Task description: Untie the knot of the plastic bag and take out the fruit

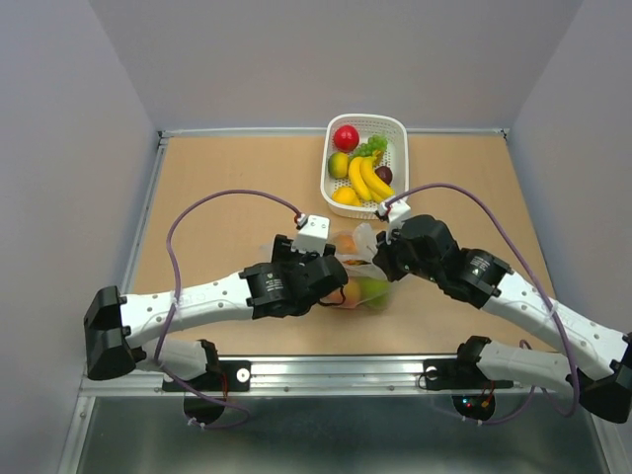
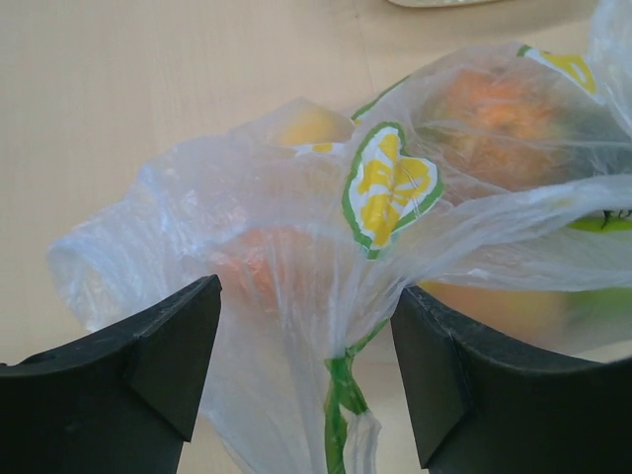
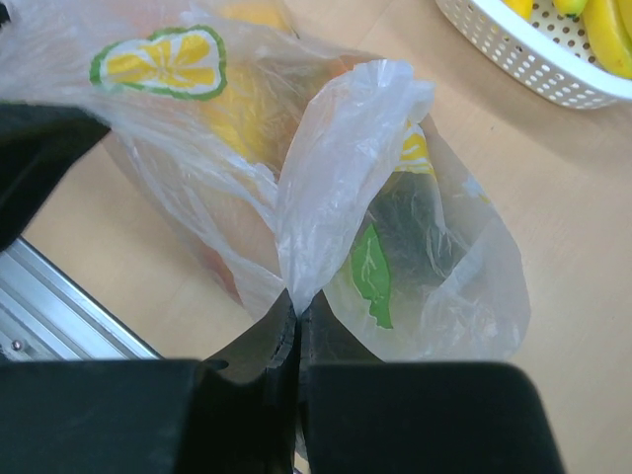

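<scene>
The plastic bag [image 1: 361,265] lies on the table between my two grippers, clear with citrus-slice prints. Fruit shows through it: an orange one [image 2: 494,109], a yellow one [image 2: 308,125] and a peach-coloured one [image 2: 259,259]. My left gripper [image 2: 306,370] is open. Its fingers [image 2: 163,360] stand either side of gathered bag plastic, where the knot [image 2: 344,400] shows as a twisted green-streaked strand. My right gripper [image 3: 297,301] is shut on an upright flap of the plastic bag [image 3: 341,168]. A green leaf [image 3: 370,276] is printed on the bag, and yellow fruit [image 3: 247,114] shows inside.
A white slotted basket [image 1: 398,148] stands at the back of the table behind the bag, holding bananas [image 1: 370,178], a red apple [image 1: 346,136] and other fruit. Its corner [image 3: 523,64] is at the top right of the right wrist view. A metal rail [image 3: 59,316] runs along the near edge.
</scene>
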### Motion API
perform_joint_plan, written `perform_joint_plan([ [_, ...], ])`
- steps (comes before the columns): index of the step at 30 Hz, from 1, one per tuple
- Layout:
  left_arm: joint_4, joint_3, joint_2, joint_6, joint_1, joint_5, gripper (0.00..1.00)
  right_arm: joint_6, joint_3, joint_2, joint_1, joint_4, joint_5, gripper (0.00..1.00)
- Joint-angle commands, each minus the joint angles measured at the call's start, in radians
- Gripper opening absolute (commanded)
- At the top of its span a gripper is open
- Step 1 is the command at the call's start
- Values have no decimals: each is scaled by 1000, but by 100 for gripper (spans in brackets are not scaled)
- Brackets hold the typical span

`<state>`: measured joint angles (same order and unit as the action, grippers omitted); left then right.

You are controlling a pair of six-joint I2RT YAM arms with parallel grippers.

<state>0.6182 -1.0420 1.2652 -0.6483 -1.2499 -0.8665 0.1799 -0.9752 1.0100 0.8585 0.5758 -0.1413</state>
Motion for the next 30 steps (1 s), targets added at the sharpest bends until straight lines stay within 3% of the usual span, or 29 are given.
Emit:
perform_joint_plan([
  [1,-33,-47,-64,9,35,-75,78,12,50,-63,4,-11,-3,0],
  [15,-176,-24,-233,197,234,190,75,39,119,-128,5,-14,-9,0],
  [17,-183,-36,-254,222,265,211,70,44,119,-119,4,-16,-6,1],
  [22,-178,-43,-212,268,332,222,45,62,118,-116,5,-22,-1,1],
  [26,-207,-21,-162,306,382,273,36,110,125,-143,4,-31,-26,1],
  [30,-183,-53,-109,337,481,196,13,200,156,-197,4,-39,-125,1],
])
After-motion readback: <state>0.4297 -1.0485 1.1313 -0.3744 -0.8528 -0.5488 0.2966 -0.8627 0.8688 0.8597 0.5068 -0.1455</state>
